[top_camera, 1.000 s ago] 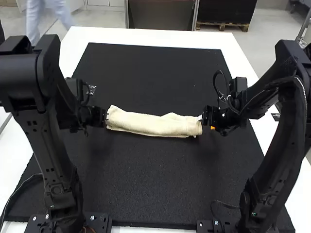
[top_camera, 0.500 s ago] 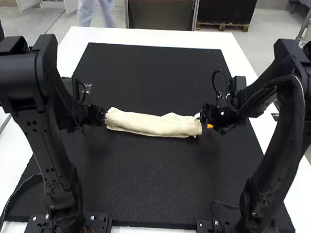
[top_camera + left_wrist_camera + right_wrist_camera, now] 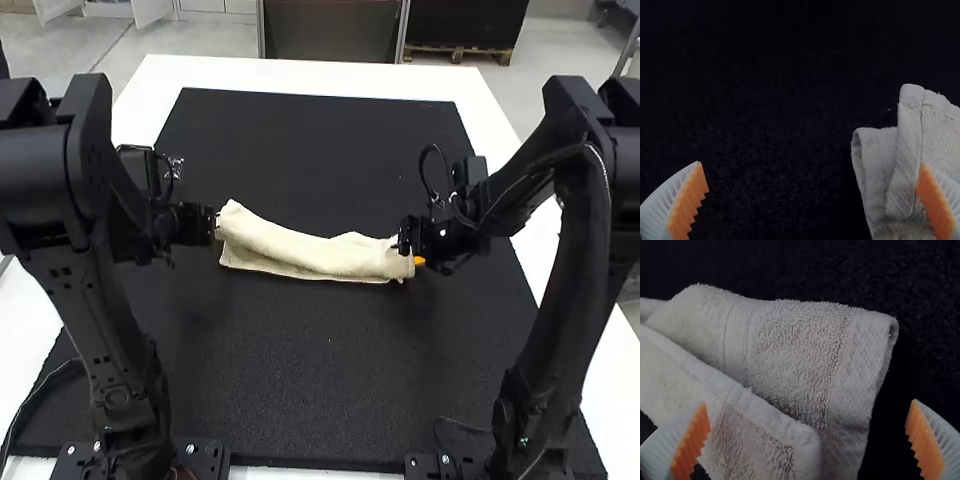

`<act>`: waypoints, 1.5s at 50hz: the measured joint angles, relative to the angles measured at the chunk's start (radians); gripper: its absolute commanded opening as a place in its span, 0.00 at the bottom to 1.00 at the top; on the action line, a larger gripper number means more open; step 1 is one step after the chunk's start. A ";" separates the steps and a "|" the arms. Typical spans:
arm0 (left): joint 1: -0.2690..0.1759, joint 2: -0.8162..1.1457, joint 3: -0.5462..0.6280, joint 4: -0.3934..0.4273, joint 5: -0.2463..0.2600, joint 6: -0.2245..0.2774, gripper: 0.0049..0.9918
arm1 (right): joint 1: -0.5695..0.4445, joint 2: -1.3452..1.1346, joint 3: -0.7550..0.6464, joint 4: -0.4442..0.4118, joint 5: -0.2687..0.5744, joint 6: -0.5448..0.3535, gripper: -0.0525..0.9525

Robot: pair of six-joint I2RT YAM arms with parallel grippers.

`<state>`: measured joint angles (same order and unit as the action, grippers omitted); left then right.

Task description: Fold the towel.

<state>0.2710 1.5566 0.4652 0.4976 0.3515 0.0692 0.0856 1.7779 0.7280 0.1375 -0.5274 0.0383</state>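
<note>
Wide-fingered, your orange-padded left gripper (image 3: 811, 164) and right gripper (image 3: 809, 401); centre each over the long cream terry towel (image 3: 310, 255) before pinching!

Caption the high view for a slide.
Cream towel lying in a long strip on a black mat, left gripper at one end, right gripper at the other.

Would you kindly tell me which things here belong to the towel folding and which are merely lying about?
For the job:
towel
left gripper
right gripper

Merely there:
black mat, under the towel
white table, under the mat
</note>
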 measured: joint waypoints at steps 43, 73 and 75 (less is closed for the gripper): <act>0.020 0.093 -0.052 0.069 0.127 -0.101 0.98 | 0.017 0.005 0.000 0.002 0.000 0.007 0.95; 0.111 0.045 -0.028 0.049 0.125 -0.102 0.98 | 0.017 0.089 0.040 0.013 0.032 -0.009 0.03; 0.111 0.042 -0.027 0.048 0.125 -0.102 0.98 | 0.017 0.089 0.042 0.011 0.032 -0.012 0.03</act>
<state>0.3824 1.5982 0.4377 0.5461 0.4763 -0.0326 0.1024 1.8671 0.7696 0.1482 -0.4957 0.0265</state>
